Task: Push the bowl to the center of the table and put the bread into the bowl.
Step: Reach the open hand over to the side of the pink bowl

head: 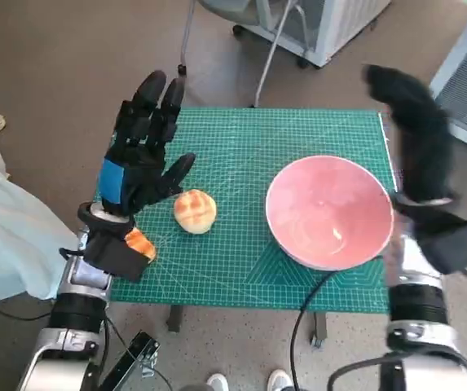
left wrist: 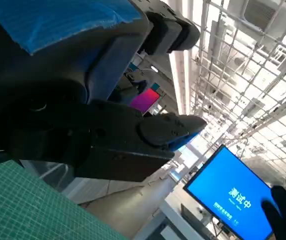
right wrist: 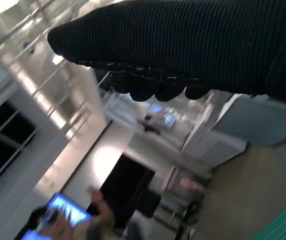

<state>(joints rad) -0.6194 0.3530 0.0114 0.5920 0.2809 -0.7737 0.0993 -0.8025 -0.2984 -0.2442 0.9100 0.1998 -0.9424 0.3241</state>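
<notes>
- Your left hand (head: 142, 151) is raised above the left side of the tabletop (head: 241, 147), fingers spread and straight, holding nothing.
- Beside its thumb you see the bread (head: 194, 211), a round golden bun lying on the green mat, apart from the bowl.
- Right of the bread sits the pink bowl (head: 329, 212), near the tabletop's right edge, with nothing in it.
- Your right hand (head: 408, 122) is blurred, lifted above the right edge just beyond the bowl; it grips nothing, and you cannot tell how its fingers lie.
- Farther off, chair legs (head: 266, 49) stand on the floor.
</notes>
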